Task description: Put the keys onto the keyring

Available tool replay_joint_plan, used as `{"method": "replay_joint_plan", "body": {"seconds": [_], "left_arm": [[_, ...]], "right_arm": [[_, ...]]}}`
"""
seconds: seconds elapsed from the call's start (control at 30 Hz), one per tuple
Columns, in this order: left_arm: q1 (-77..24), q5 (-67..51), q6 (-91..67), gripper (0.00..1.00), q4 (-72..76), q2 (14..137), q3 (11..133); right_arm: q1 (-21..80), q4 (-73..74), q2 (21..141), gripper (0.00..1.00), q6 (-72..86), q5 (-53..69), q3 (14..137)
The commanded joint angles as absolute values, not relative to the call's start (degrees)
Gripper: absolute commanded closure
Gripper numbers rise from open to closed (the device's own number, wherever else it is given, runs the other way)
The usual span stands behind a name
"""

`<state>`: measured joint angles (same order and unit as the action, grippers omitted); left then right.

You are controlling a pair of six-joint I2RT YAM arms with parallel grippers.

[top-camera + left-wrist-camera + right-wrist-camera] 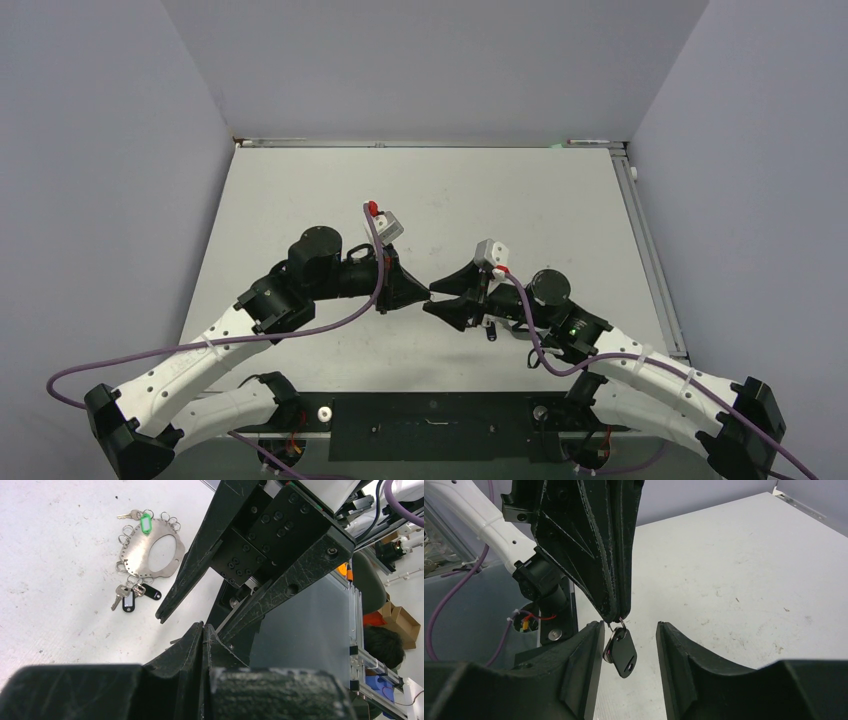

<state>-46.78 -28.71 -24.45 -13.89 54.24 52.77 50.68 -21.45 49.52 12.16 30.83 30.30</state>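
My left gripper [424, 292] [204, 625] is shut on a small silver split ring. From that ring a black key [622, 653] tag hangs in the air, with a key half hidden behind it. My right gripper [434, 298] [629, 626] faces it tip to tip. Its fingers [589, 650] stand open on either side of the hanging key without touching it. The keyring [150, 555], a flat silver plate with a hole, small rings round its edge and a green tag, lies on the table. More keys [129, 597] hang from its lower edge.
Both arms meet over the middle of the white table [300, 200]. Purple cables [200, 345] trail from the wrists. The table is walled on three sides, and a black mounting bar [430, 425] runs along its near edge.
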Motion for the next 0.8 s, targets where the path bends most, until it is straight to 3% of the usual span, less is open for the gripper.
{"method": "replay_joint_plan", "body": {"seconds": [0.0,0.5,0.77], "left_arm": [[-47.0,-30.0,-24.7,1.0,-11.4,54.0,54.0],[-47.0,-29.7,-24.3,1.0,-11.7,53.6,54.0],[-47.0,-29.9,-24.2,1.0,-11.4,53.6,54.0]], "right_arm": [[50.9,-25.1,50.2,0.58,10.5,30.5,33.0],[51.0,-23.5,49.3,0.91,10.1,30.7,33.3],[51.0,-23.9,48.3,0.95,10.1,31.8,33.1]]}}
